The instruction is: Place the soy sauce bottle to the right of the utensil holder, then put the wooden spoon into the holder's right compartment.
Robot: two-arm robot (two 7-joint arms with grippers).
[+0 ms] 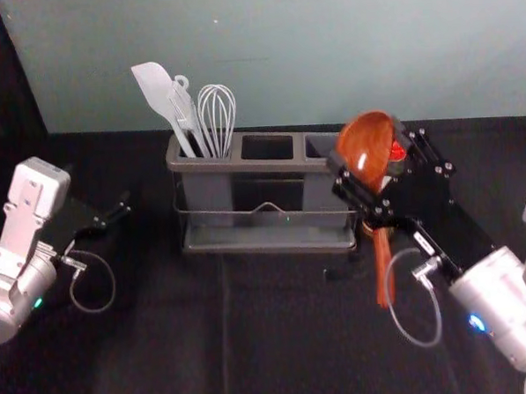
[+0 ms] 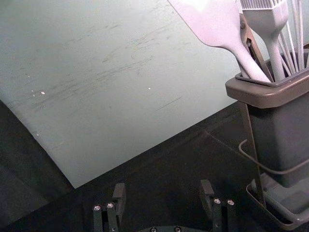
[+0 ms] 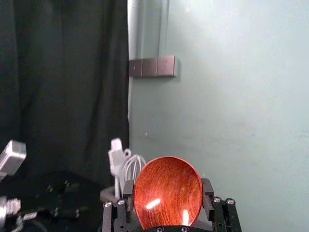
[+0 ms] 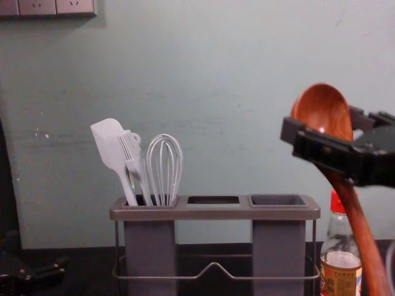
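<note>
My right gripper (image 1: 378,166) is raised at the holder's right end, closed around the bowl of the wooden spoon (image 1: 366,147). In the right wrist view the gripper (image 3: 168,195) pinches the reddish bowl (image 3: 167,186) from both sides. The spoon (image 4: 364,237) slants in the chest view, bowl up and handle down. Behind it stands the soy sauce bottle (image 4: 340,266), right of the grey utensil holder (image 4: 216,213); its red cap (image 1: 397,152) peeks past the gripper. The holder's right compartment (image 4: 279,200) has nothing sticking out. My left gripper (image 1: 118,212) idles left of the holder; the left wrist view shows the gripper (image 2: 162,195) open.
A white spatula (image 4: 110,145), a brush (image 4: 133,157) and a whisk (image 4: 164,169) stand in the holder's left compartment. The black-covered table (image 1: 279,337) stretches in front of the holder, and a pale wall (image 1: 282,55) rises behind it.
</note>
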